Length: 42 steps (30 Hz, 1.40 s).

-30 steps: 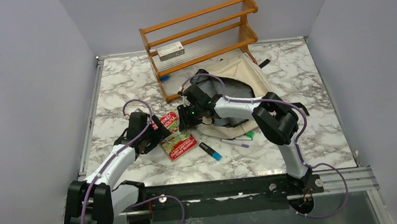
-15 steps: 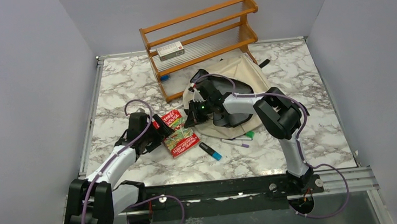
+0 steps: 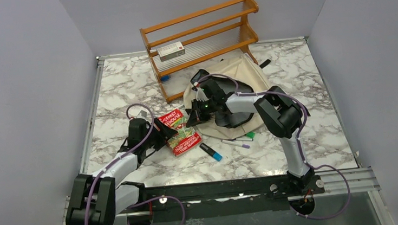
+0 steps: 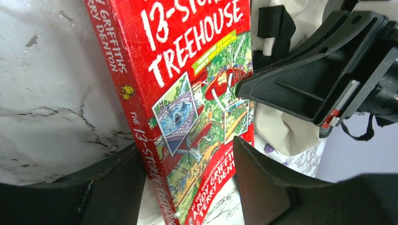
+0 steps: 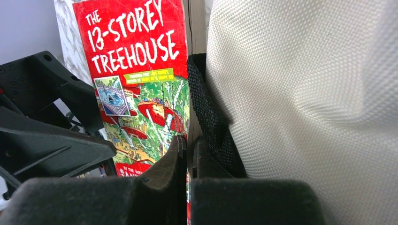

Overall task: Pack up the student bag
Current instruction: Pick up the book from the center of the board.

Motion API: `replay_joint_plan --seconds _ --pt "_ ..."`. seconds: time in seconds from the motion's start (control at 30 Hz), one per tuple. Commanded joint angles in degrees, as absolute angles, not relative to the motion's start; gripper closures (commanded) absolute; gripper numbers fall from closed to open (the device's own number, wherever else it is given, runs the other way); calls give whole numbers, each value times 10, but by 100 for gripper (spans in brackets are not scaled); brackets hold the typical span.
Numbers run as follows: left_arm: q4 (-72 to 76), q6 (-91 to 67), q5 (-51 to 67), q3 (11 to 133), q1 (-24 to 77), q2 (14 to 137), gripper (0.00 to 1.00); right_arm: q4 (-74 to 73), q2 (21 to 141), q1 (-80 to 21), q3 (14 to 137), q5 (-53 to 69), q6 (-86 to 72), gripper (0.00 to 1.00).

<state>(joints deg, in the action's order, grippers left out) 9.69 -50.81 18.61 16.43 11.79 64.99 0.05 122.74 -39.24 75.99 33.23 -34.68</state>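
Note:
The student bag [image 3: 245,78] lies beige and soft at the back centre, below the shelf. A red book, "The 13-Storey Treehouse" [image 3: 179,132], lies flat on the marble just left of it. My left gripper [image 3: 160,130] is open and straddles the book's near left corner [image 4: 187,70]. One finger [image 4: 117,187] is by the spine and the other finger [image 4: 263,183] is at the cover's edge. My right gripper [image 3: 192,117] is shut at the bag's left rim. Its fingers [image 5: 189,140] stand together between the book [image 5: 136,70] and the bag's fabric [image 5: 305,93], beside a black strap [image 5: 211,117], with nothing seen between them.
A wooden rack [image 3: 201,36] with a small box [image 3: 171,50] on it stands behind the bag. A blue-capped marker [image 3: 211,151], a purple pen [image 3: 236,143] and a green marker [image 3: 248,135] lie in front of the bag. Grey walls close in both sides.
The right gripper moved slightly toward the bag's rim and shut at the book's edge. The left gripper slid forward onto the book's corner, and its jaws have narrowed.

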Motion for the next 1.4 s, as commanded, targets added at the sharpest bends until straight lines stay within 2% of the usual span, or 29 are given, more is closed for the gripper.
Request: replay_joint_plan --seconds 0.0,0.13,0.3,0.4,0.53,0.7,0.93,1.17,1.37 --pt "163 -521 260 143 125 654 38 -28 1271 -389 734 314 -329 99" --pt "175 -511 254 157 125 628 55 -24 1266 -389 731 323 -328 99" --pt "156 -495 236 181 125 610 87 -17 1244 -389 726 322 -317 99" --pt "115 -478 217 204 125 597 100 -7 1211 -390 718 319 -308 89" --pt "51 -446 197 249 124 569 100 -6 1143 -389 717 314 -287 69" --pt "-68 -386 164 337 123 527 100 -5 1034 -389 705 274 -249 54" --pt "-143 -257 222 467 123 516 100 19 860 -389 638 146 -188 49" --pt "-132 -132 353 530 124 539 100 157 672 -389 517 129 -86 42" --pt "-140 -64 421 573 134 567 100 24 633 -389 579 200 28 41"
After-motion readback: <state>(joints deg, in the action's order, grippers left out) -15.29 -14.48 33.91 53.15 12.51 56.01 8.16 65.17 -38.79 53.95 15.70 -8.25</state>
